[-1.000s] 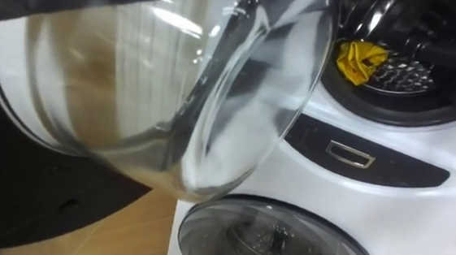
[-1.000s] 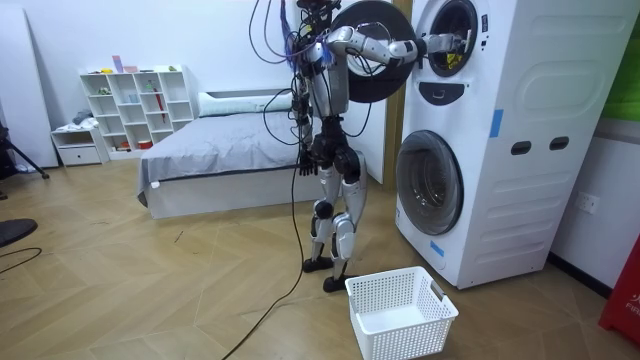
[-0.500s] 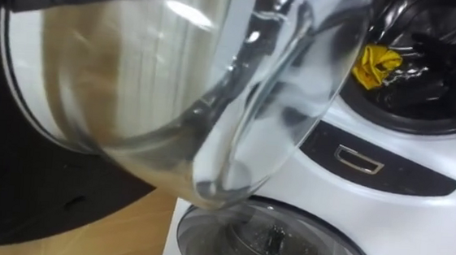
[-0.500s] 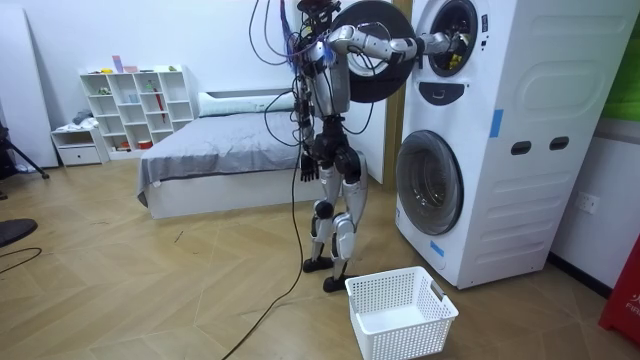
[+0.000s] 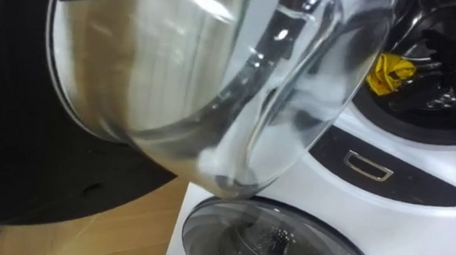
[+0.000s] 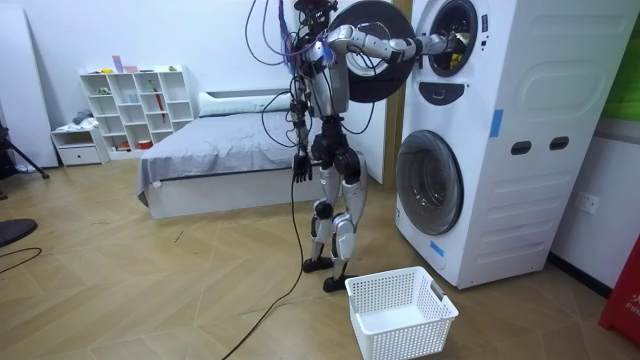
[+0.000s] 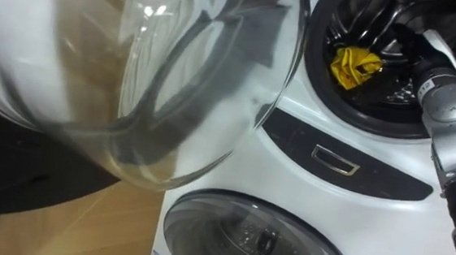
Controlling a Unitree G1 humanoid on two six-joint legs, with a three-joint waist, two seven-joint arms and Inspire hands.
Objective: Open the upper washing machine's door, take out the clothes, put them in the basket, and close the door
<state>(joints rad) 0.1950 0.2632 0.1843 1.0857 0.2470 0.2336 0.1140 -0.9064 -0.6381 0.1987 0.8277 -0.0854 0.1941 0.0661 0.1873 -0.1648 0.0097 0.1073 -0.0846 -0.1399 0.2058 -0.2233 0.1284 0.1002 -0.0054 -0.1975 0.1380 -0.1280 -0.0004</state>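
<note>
From my station the room is evenly and brightly lit. White glare streaks run along the upper rim of the door glass (image 5: 215, 86), which warps everything behind it. Right of it the drum (image 5: 431, 90) lies in dim shadow.

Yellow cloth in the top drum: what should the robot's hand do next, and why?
Probably move the right hand a little closer to the yellow cloth and close on it: the cloth lies in the open upper drum, beside the hand.
</note>
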